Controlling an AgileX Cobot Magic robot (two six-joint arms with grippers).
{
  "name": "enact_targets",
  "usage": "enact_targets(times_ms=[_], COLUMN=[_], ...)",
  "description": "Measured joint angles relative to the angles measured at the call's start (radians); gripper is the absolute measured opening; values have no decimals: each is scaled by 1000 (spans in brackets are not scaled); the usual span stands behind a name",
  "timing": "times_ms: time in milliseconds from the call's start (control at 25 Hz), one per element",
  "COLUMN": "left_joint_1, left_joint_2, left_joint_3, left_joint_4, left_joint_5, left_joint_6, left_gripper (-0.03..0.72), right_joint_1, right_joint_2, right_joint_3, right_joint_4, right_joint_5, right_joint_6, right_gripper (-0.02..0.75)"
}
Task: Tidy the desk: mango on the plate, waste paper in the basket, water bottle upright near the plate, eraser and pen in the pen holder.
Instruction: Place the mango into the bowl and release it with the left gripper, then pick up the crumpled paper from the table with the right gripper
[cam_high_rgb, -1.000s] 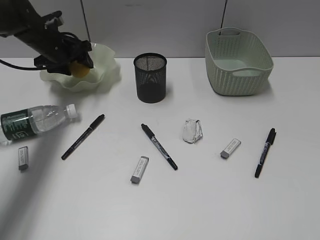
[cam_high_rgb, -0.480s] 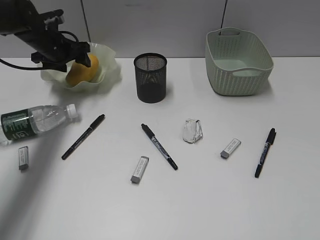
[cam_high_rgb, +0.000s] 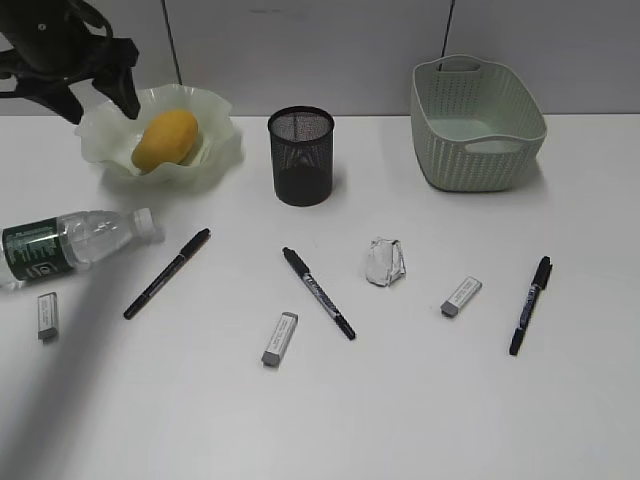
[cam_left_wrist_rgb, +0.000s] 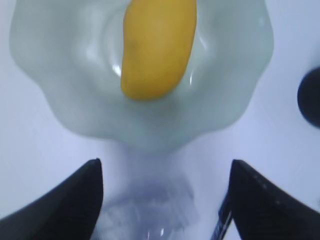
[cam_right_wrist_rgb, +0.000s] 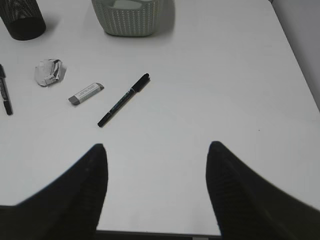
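Note:
The yellow mango (cam_high_rgb: 165, 138) (cam_left_wrist_rgb: 157, 45) lies in the ruffled green plate (cam_high_rgb: 225, 130) (cam_left_wrist_rgb: 75, 115). My left gripper (cam_high_rgb: 100, 103) (cam_left_wrist_rgb: 165, 170) hangs open and empty above the plate's left edge. The water bottle (cam_high_rgb: 70, 243) lies on its side at the left, a blur under the left wrist view. Waste paper (cam_high_rgb: 385, 261) (cam_right_wrist_rgb: 48, 72) sits mid-desk. Three pens (cam_high_rgb: 167, 272) (cam_high_rgb: 318, 292) (cam_high_rgb: 530, 304) and three erasers (cam_high_rgb: 46, 315) (cam_high_rgb: 280, 338) (cam_high_rgb: 461, 296) lie scattered. My right gripper (cam_right_wrist_rgb: 157, 150) is open over bare desk, outside the exterior view.
The black mesh pen holder (cam_high_rgb: 300, 155) (cam_right_wrist_rgb: 22, 17) stands behind the middle. The green basket (cam_high_rgb: 478, 125) (cam_right_wrist_rgb: 131, 17) sits at the back right. A wall runs along the desk's far edge.
My left gripper let go of the mango, then rose and drew back to the left. The mango now rests on the plate. Nothing else moved.

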Motion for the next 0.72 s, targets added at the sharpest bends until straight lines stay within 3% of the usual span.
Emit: enact_targets(times_ms=[120,320,520,720], left_joint_1=[0,-1,-3,-5], left_joint_2=[-35,-128,-309,-544], left_joint_3=[-1,65,232,491], left_joint_4=[18,18,20,21], left_joint_5=[110,127,130,104], left_joint_6=[8,18,45,53], left_gripper=[590,585,581,580], right_joint_1=[0,0,0,0], right_joint_2=[0,0,0,0], right_joint_3=[0,0,0,0], right_joint_4=[0,5,0,5], right_joint_5=[0,0,0,0], right_joint_6=[0,0,0,0], right_gripper=[494,494,494,494])
